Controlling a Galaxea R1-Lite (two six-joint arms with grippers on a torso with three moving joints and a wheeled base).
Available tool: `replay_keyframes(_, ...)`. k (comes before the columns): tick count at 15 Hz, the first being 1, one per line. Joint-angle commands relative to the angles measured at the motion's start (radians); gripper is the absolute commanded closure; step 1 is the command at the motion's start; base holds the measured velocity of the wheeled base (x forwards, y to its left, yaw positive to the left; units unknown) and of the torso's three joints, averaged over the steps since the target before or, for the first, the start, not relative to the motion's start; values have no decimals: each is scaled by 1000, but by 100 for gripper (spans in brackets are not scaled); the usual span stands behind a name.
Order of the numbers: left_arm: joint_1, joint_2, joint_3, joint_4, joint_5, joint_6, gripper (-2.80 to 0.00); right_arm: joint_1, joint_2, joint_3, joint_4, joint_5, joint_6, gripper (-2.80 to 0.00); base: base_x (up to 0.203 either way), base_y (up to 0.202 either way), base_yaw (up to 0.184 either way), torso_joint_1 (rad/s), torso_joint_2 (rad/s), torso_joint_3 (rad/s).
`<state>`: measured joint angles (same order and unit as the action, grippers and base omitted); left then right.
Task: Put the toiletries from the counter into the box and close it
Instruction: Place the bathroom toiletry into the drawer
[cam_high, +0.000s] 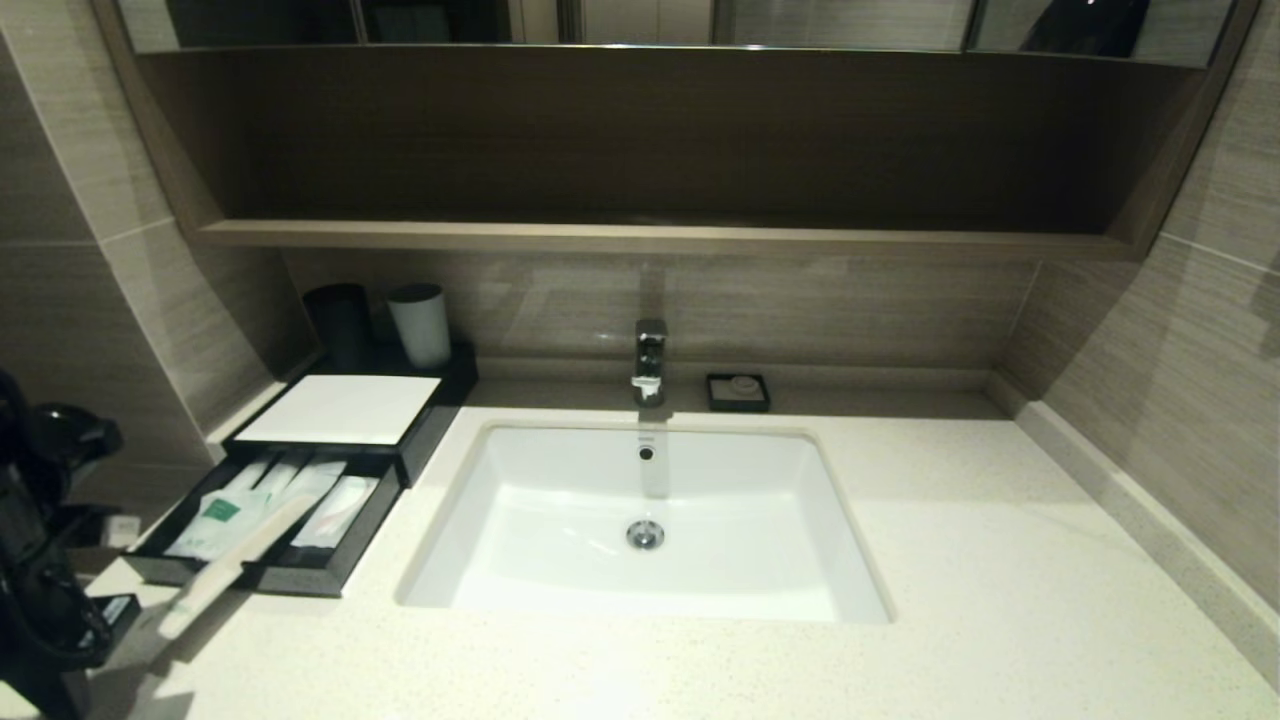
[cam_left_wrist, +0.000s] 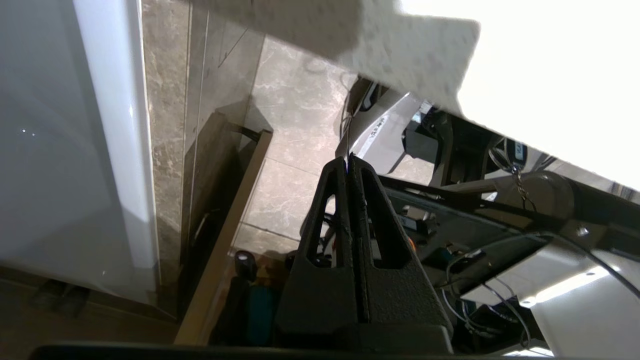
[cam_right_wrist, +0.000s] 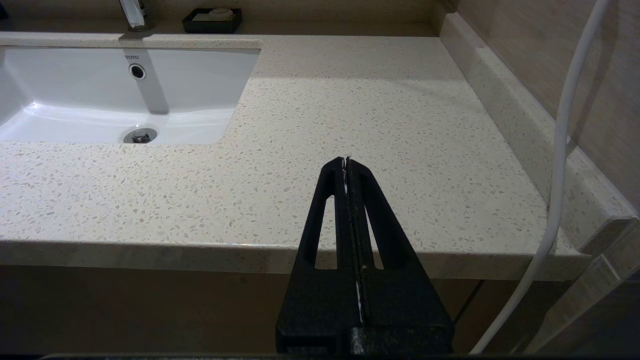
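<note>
A black box (cam_high: 432, 412) with a white top stands on the counter left of the sink. Its drawer (cam_high: 300, 578) is pulled out toward me and holds several white toiletry packets (cam_high: 335, 510). A long white packet (cam_high: 232, 566) lies slanted over the drawer's front wall, its near end in the air above the counter. My left arm (cam_high: 45, 570) is at the far left, beside the counter's edge. My left gripper (cam_left_wrist: 348, 160) is shut and empty, hanging a little above counter level over the floor. My right gripper (cam_right_wrist: 346, 161) is shut and empty, in front of the counter's front edge, right of the sink.
The white sink (cam_high: 560, 600) with its tap (cam_high: 650, 362) fills the middle of the counter. A dark cup (cam_high: 340, 322) and a white cup (cam_high: 421, 324) stand behind the box. A black soap dish (cam_high: 738, 391) sits by the back wall. A white cable (cam_right_wrist: 560, 165) hangs near the right gripper.
</note>
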<state>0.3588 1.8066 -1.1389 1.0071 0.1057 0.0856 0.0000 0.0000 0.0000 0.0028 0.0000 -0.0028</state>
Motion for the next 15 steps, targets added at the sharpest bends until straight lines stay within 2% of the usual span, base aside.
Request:
replay_keyframes(1,12,74,3,-17,1,12,0,0,0,0,0,-1,0,0,0,0,0,0,0,0)
replay_keyframes(5,11,145,-37,-117,-16,28,0,0,-2,0,-1,0,0,0,0,0,0,0,0,0)
replay_keyframes(7,9,146,-44,-141,-50,52,0,0,0,0,0,-1,0,0,0,0,0,0,0,0)
replay_keyframes(10,9,139,-49,-180,-58,84,0,0,0,0,-1,0,0,0,0,0,0,0,0,0)
replay_keyframes(13,2,134,-91,-288,-62,120,0,0,-1,0,0,0,0,0,0,0,0,0,0,0)
replay_keyframes(15,-4,127,-102,-326,-101,150,0,0,-1,0,0,0,0,0,0,0,0,0,0,0)
